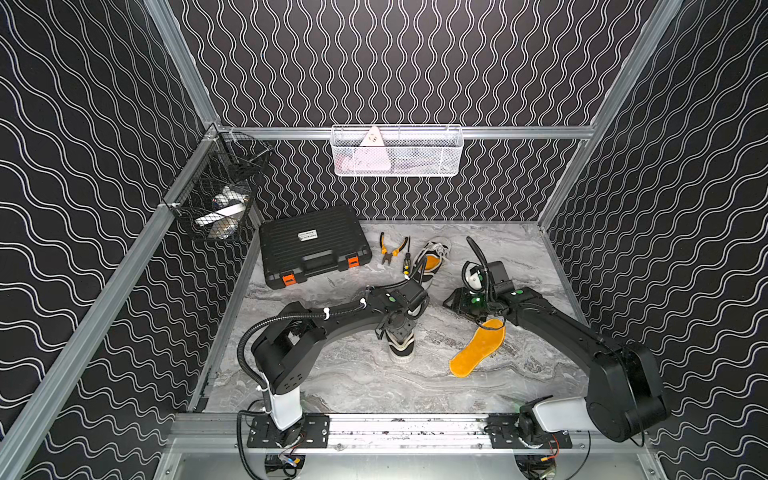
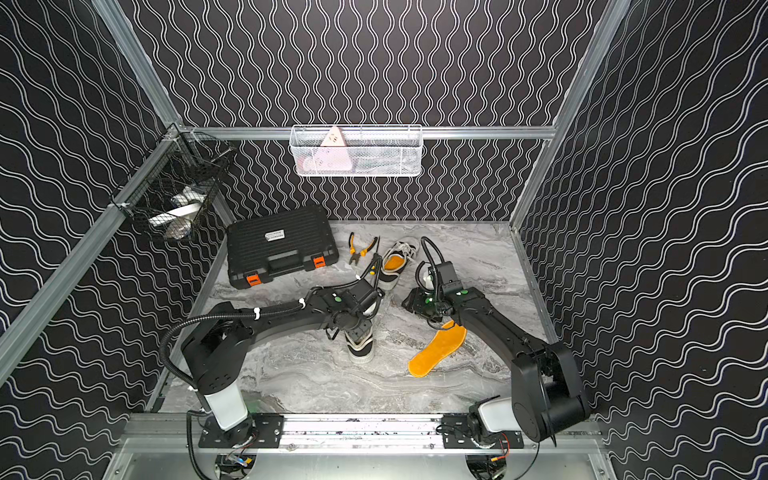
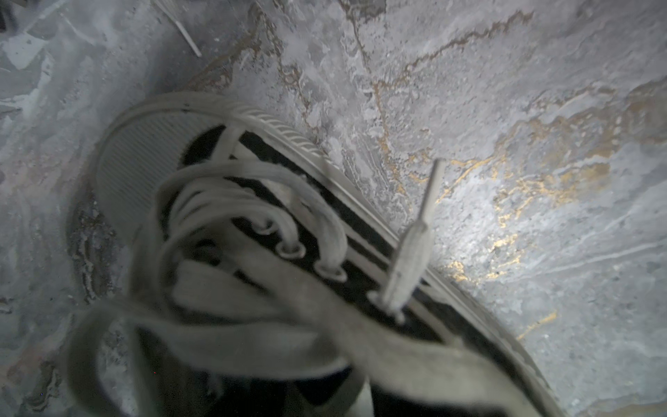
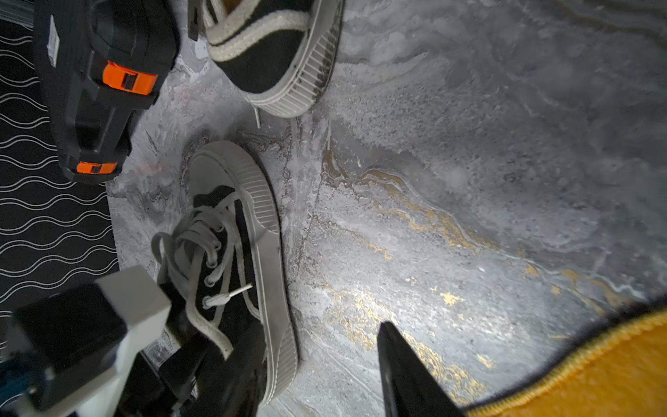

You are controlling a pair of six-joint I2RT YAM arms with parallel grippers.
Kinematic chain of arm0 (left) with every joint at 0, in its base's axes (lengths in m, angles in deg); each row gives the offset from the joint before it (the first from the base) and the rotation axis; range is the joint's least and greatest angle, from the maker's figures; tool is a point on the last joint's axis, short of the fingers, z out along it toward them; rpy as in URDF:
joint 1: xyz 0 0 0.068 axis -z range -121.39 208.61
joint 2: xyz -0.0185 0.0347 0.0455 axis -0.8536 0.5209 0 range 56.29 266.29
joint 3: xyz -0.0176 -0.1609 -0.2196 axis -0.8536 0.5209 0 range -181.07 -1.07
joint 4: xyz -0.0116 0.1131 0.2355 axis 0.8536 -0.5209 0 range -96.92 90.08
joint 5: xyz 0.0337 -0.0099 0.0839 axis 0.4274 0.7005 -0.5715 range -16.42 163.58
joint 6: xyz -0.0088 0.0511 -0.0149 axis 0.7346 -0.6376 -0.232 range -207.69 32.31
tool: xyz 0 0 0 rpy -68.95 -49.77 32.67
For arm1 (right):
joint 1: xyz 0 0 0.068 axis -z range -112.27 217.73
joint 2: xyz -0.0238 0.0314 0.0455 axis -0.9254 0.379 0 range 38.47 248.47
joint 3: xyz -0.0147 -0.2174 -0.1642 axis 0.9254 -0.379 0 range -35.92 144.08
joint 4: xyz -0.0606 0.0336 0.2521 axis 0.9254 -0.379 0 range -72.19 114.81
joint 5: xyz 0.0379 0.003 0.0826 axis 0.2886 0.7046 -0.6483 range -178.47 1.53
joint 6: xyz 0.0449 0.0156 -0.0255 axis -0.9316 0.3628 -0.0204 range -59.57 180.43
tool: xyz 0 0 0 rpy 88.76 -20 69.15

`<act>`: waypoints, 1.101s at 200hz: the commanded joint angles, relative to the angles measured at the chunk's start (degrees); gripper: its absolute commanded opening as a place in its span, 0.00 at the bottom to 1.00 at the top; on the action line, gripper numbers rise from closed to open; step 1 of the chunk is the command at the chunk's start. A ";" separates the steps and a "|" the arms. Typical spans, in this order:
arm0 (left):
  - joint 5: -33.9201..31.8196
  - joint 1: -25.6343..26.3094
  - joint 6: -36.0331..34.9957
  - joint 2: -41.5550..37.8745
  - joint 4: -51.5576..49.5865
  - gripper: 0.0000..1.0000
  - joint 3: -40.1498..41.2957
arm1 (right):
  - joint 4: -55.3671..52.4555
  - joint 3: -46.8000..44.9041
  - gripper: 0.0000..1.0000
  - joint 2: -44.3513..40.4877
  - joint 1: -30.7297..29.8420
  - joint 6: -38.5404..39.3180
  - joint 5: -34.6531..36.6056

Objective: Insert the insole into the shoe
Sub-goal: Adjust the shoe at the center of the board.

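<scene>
A black canvas shoe (image 1: 402, 353) (image 2: 360, 351) with a white sole and loose white laces lies mid-table. My left gripper (image 1: 397, 332) points down onto its opening. Its fingers are hidden, and the left wrist view shows only the toe cap (image 3: 144, 155) and blurred laces. The right wrist view shows the shoe (image 4: 260, 234) with the left gripper's body (image 4: 90, 325) at its heel end. A loose orange insole (image 1: 478, 353) (image 2: 436, 351) (image 4: 595, 372) lies to the right. My right gripper (image 1: 484, 322) (image 4: 321, 325) stands open at the insole's far end, bare table between its fingers.
A second shoe (image 1: 432, 259) with an orange insole inside lies at the back. Beside it are pliers (image 1: 390, 249), a screwdriver (image 1: 407, 262) and a black tool case (image 1: 313, 251). A black wire basket (image 1: 216, 195) and a white one (image 1: 397, 151) hang on the walls.
</scene>
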 commanded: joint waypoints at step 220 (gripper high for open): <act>18.36 -9.38 13.51 -8.22 -2.49 0.06 -4.60 | -4.83 6.57 0.69 10.15 -15.94 -11.56 4.21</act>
